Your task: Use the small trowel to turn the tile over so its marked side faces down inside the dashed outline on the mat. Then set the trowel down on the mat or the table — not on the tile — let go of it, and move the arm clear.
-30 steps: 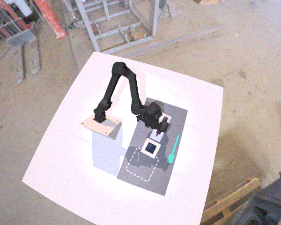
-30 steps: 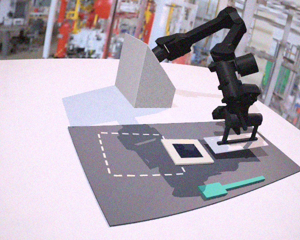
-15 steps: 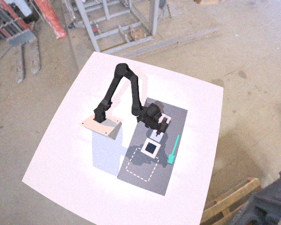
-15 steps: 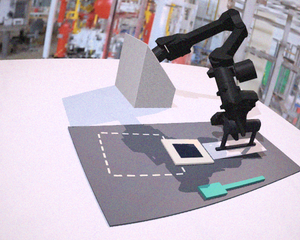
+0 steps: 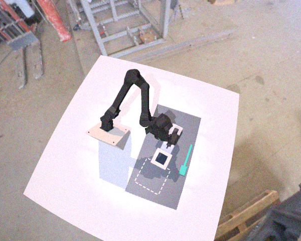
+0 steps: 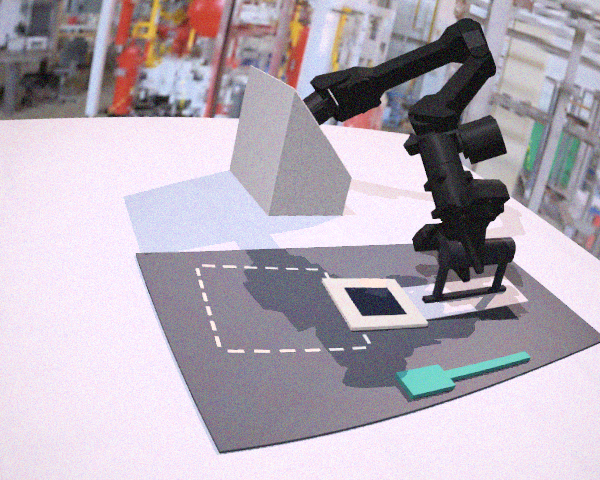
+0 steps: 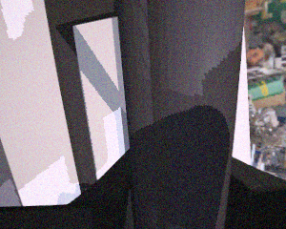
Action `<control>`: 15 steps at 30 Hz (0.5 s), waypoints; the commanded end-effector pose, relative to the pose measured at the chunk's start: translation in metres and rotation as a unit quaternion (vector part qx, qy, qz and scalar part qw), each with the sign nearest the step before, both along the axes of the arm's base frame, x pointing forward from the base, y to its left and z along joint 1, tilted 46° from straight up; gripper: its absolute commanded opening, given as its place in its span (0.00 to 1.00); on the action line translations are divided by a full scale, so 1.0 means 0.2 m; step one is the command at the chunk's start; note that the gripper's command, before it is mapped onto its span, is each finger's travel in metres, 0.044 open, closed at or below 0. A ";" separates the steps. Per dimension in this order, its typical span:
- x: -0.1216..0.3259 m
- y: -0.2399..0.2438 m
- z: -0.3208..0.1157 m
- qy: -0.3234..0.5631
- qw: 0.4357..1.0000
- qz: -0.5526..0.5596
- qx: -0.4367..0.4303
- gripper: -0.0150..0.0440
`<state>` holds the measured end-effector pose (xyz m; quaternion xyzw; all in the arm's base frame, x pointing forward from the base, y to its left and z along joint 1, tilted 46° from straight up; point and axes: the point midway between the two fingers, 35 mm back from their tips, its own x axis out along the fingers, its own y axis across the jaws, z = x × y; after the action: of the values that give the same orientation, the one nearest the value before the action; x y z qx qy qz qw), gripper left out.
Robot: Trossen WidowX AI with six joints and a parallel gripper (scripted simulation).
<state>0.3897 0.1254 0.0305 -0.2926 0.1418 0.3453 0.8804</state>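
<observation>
The tile (image 5: 154,159) (image 6: 339,304) lies flat, dark square up, on the mat (image 5: 168,199) (image 6: 207,408). It overlaps one side of the dashed outline (image 5: 148,189) (image 6: 292,350). My gripper (image 5: 172,137) (image 6: 470,271) is shut on the black raised handle of the trowel. The trowel's pale flat blade (image 5: 170,148) (image 6: 445,308) (image 7: 29,95) is low over the mat, on the side of the tile away from the outline. Its front edge is close to the tile's edge; whether they touch is unclear. The fingertips are partly hidden by the dark handle.
A teal paddle-shaped tool (image 5: 182,169) (image 6: 427,381) lies on the mat beside the tile, near the mat's edge. The arm's base stands on a grey wedge-shaped block (image 6: 259,144) behind the mat, on the white table (image 5: 67,194) (image 6: 57,335).
</observation>
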 end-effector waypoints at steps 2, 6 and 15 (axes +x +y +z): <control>0.00 -0.04 -0.05 0.004 1.000 -0.005 -0.005 0.25; 0.00 -0.07 -0.07 0.004 1.000 -0.005 -0.005 0.25; -0.01 -0.12 -0.12 0.004 1.000 -0.006 -0.005 0.25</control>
<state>0.3883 0.1099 0.0144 -0.2934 0.1398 0.3466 0.8799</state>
